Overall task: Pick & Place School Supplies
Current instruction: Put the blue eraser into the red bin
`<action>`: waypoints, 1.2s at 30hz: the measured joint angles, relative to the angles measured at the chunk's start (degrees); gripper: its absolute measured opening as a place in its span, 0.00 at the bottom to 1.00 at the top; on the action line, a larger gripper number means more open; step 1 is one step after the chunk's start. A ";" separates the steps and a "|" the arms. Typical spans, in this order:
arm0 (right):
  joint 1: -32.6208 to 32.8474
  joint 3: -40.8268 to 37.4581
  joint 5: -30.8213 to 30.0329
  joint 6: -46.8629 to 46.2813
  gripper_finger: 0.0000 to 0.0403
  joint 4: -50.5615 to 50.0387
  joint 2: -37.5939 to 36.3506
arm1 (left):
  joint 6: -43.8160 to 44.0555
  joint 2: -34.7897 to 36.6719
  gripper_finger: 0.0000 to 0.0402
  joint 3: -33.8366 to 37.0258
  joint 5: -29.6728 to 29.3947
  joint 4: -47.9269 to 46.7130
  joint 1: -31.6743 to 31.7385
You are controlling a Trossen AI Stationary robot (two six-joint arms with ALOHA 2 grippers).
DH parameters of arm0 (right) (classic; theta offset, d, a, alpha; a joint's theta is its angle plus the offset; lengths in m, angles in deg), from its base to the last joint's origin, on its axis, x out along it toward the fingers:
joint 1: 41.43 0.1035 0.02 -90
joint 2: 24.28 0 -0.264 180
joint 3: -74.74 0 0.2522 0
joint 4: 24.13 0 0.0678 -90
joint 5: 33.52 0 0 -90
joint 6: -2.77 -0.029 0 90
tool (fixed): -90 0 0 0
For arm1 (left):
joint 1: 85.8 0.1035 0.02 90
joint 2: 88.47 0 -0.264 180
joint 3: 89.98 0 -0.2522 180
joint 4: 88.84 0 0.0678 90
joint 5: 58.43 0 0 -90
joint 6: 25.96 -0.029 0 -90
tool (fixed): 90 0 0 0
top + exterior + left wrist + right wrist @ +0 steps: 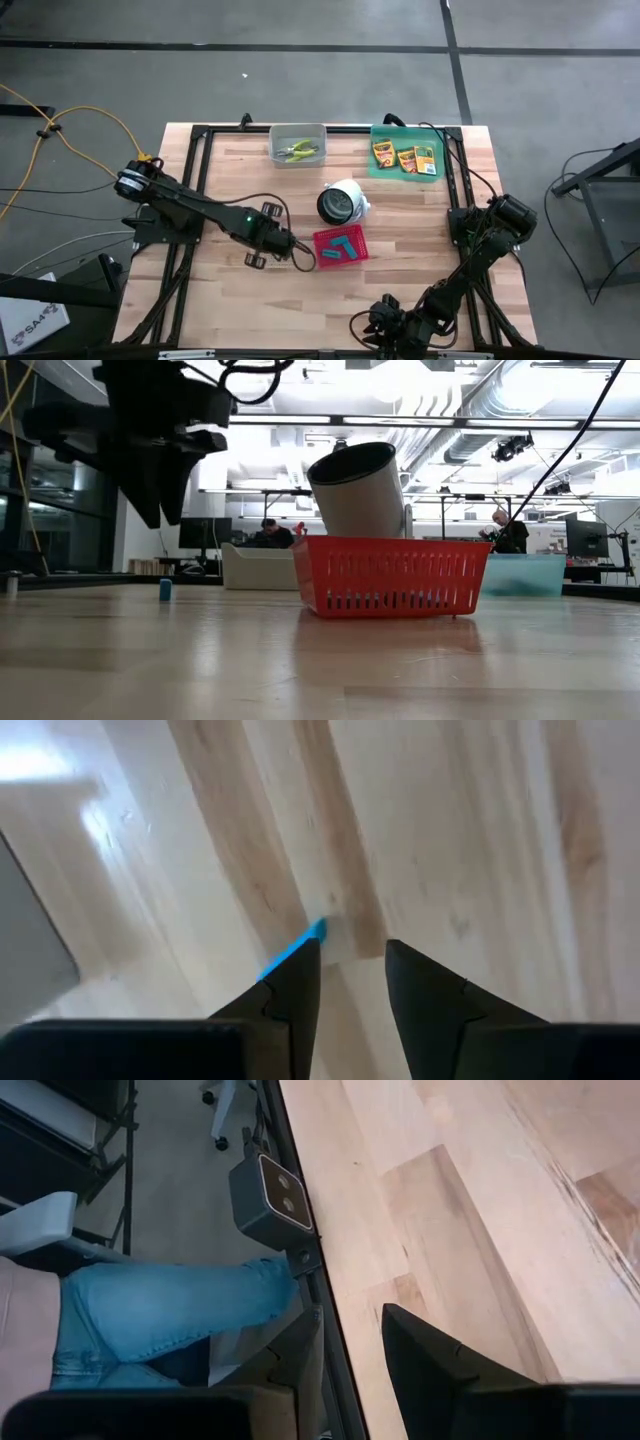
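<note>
The left gripper (270, 234) hung a little above the table (400, 280), its two fingers (292, 990) parted with bare wood showing between them and nothing clamped. One tiny light-blue block (165, 589) stood on the wood just under it; in the left wrist view the block showed right at one fingertip, and whether it touched could not be told.

Directly to the gripper's right, close by, sat one red basket (358, 236). At least two more light-blue blocks (339, 244) lay in it; an exact count was not clear. Just behind the basket, toward the far edge, one white cylinder (343, 202) with a dark opening lay tilted on the table.

Farther off, at the table's far edge, one grey bin (275, 135) held two yellow-green-handled plier-like tools (298, 151) lying together. To its right, well apart from the left gripper, one green tray (383, 170) carried three crayon boxes (405, 157) in a row, side by side.

The right gripper (380, 324) waited at the near edge of the table, well clear of all the supplies. Its fingers (425, 1350) stood parted and empty, reaching over the table's rim. Past that rim, one small grey camera box (272, 1202) was mounted, and a person's leg (160, 1310) in blue jeans showed below.
</note>
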 joint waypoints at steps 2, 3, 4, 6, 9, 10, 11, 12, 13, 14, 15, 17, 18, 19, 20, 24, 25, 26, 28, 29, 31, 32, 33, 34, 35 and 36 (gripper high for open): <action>0.00 0.00 -0.45 -0.03 0.24 0.10 0.00 | -3.42 0.02 0.27 0.08 0.65 -0.50 1.16; 0.00 0.00 -0.72 -0.16 0.24 0.13 0.00 | -5.08 0.00 0.27 0.30 1.13 -0.77 1.81; 0.00 0.00 -0.93 -0.23 0.24 0.20 0.00 | -6.64 0.02 0.27 0.74 1.58 -0.97 2.54; 0.00 0.00 -1.01 -0.26 0.24 0.36 0.00 | -9.27 0.02 0.27 1.71 3.20 -0.90 4.04; 0.00 0.00 -1.00 -0.28 0.24 0.37 0.00 | -13.11 0.02 0.27 4.10 5.54 -0.34 5.89; 0.00 0.00 -1.01 -0.30 0.24 0.36 0.00 | -14.59 0.00 0.27 5.06 5.49 -0.01 6.33; 0.00 0.00 -1.01 -0.30 0.24 0.36 0.00 | -16.02 0.00 0.27 5.87 5.28 0.01 6.61; 0.00 0.00 -1.01 -0.31 0.24 0.36 0.00 | -17.17 0.00 0.27 6.45 4.83 0.00 6.86; 0.00 0.00 -0.99 -0.32 0.24 0.36 0.00 | -18.13 0.00 0.27 6.89 4.29 0.18 6.95; 0.00 0.00 -1.01 -0.34 0.24 0.36 0.00 | -18.88 0.00 0.26 7.26 3.92 0.53 6.97; 0.00 0.00 -1.03 -0.36 0.24 0.36 0.00 | -19.46 0.00 0.26 7.58 3.60 0.98 6.96; 0.00 0.00 -1.03 -0.41 0.24 0.36 0.00 | -20.94 0.00 0.26 7.90 3.08 2.07 6.95; -0.05 0.00 -1.03 -0.41 0.24 0.34 0.00 | -21.83 0.00 0.26 7.91 3.06 2.74 6.95; -0.04 0.00 -1.03 -0.41 0.24 0.34 0.00 | -22.73 0.00 0.26 7.91 3.00 3.36 6.95; -0.04 0.00 -1.16 -0.41 0.24 0.34 0.00 | -23.61 0.00 0.26 7.91 3.00 3.99 6.95; -0.04 0.00 -1.49 -0.43 0.24 0.34 0.00 | -27.44 0.00 0.26 7.91 3.00 5.17 7.27; -0.04 0.00 -1.49 -0.43 0.24 0.36 0.00 | -28.04 0.00 0.26 7.91 2.98 5.24 7.50; -0.04 0.00 -1.49 -0.43 0.24 0.34 0.00 | -28.40 0.00 0.26 7.91 3.03 5.38 7.89; -0.04 0.00 -1.49 -0.45 0.24 0.36 0.00 | -28.56 0.00 0.26 7.91 3.11 5.41 8.84; -0.04 0.00 -1.49 -0.44 0.24 0.34 0.00 | -28.85 0.00 0.26 7.91 3.12 5.41 9.31; -0.04 0.00 -1.49 -0.43 0.24 0.36 0.00 | -30.25 0.00 0.26 7.91 3.54 5.42 10.14; -0.04 0.00 -1.49 -0.45 0.24 0.35 0.00 | -31.10 0.00 0.26 7.91 4.12 5.48 10.50; -0.04 0.00 -1.49 -0.45 0.24 0.34 0.00 | -31.94 0.00 0.26 7.91 4.80 5.56 10.81; -0.04 0.00 -1.49 -0.45 0.24 0.37 0.00 | -32.82 0.00 0.26 7.91 6.04 5.63 11.09; -0.04 0.00 -1.49 -0.43 0.24 0.41 0.00 | -33.59 0.00 0.26 7.93 7.04 5.63 11.27; -0.04 0.00 -1.49 -0.45 0.24 0.61 0.00 | -34.36 0.00 0.26 7.97 7.48 5.62 11.34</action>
